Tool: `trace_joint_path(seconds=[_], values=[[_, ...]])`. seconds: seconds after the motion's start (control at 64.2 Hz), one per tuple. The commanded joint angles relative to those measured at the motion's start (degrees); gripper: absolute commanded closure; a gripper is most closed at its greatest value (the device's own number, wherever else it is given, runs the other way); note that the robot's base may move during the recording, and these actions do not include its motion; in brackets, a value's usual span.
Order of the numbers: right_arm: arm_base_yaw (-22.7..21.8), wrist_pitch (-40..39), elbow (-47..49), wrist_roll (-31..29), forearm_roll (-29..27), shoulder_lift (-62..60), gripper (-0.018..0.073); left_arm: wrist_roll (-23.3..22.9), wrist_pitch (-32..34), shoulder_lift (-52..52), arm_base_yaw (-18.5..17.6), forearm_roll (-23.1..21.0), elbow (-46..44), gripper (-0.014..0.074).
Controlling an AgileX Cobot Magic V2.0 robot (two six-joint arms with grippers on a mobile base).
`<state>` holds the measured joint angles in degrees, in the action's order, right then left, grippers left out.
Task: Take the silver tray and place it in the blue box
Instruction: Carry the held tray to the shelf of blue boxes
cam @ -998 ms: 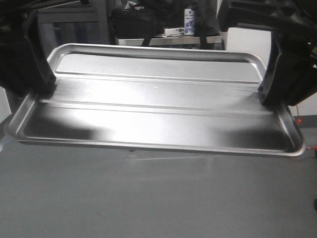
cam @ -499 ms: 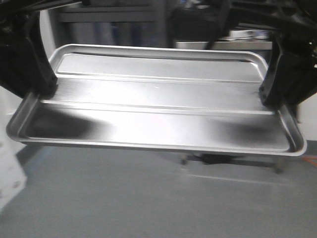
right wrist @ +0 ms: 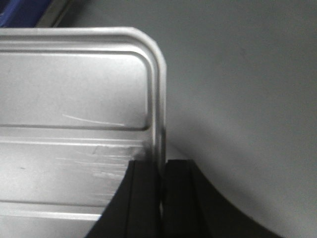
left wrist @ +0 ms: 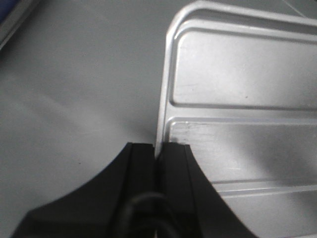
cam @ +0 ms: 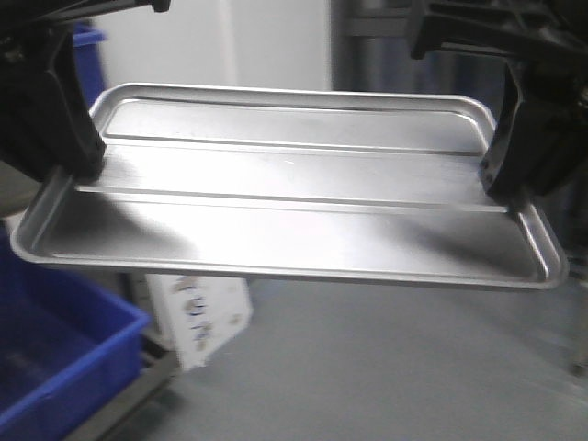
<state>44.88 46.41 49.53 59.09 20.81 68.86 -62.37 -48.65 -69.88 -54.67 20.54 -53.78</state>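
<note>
The silver tray (cam: 285, 197) hangs level in the air across the front view, held by both arms. My left gripper (cam: 81, 170) is shut on its left rim, and my right gripper (cam: 501, 188) is shut on its right rim. In the left wrist view the two black fingers (left wrist: 144, 163) of the left gripper (left wrist: 158, 148) pinch the tray's (left wrist: 237, 89) thin edge. The right wrist view shows the right gripper (right wrist: 162, 166) clamping the tray's (right wrist: 74, 89) right rim just below its rounded corner. The blue box (cam: 55, 349) sits low at the front left, partly under the tray.
A white carton (cam: 197, 317) with dark markings stands on the grey floor (cam: 386, 367) beneath the tray. A second blue bin (cam: 87, 55) shows at the upper left behind my left arm. A grey upright (cam: 367, 46) rises at the back.
The background has swept sideways while the tray stays fixed between the grippers: the shelf with a bottle is gone and the blue box and white carton have come into view at lower left.
</note>
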Motion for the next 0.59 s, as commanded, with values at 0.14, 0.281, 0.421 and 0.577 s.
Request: trace_joint_path(seconds=[0.14,0.281,0.421,0.577], values=[[-0.1,0.47,1.33,-0.21,2.67,-1.59,0.0527,-0.91,-0.23,1.61,-0.17,2.52,-1.46,0.07],[-0.1,0.47,1.33,-0.21,2.67,-1.59,0.0527,-0.91,-0.23,1.61,-0.17,2.52,-1.46,0.07],[-0.1,0.47,1.33,-0.21,2.67,-1.59,0.0527,-0.91,-0.23,1.61,-0.17,2.52,-1.46,0.07],[-0.1,0.47,1.33,-0.21,2.67,-1.59,0.0527,-0.91,-0.23,1.61,-0.17,2.52,-1.46,0.07]])
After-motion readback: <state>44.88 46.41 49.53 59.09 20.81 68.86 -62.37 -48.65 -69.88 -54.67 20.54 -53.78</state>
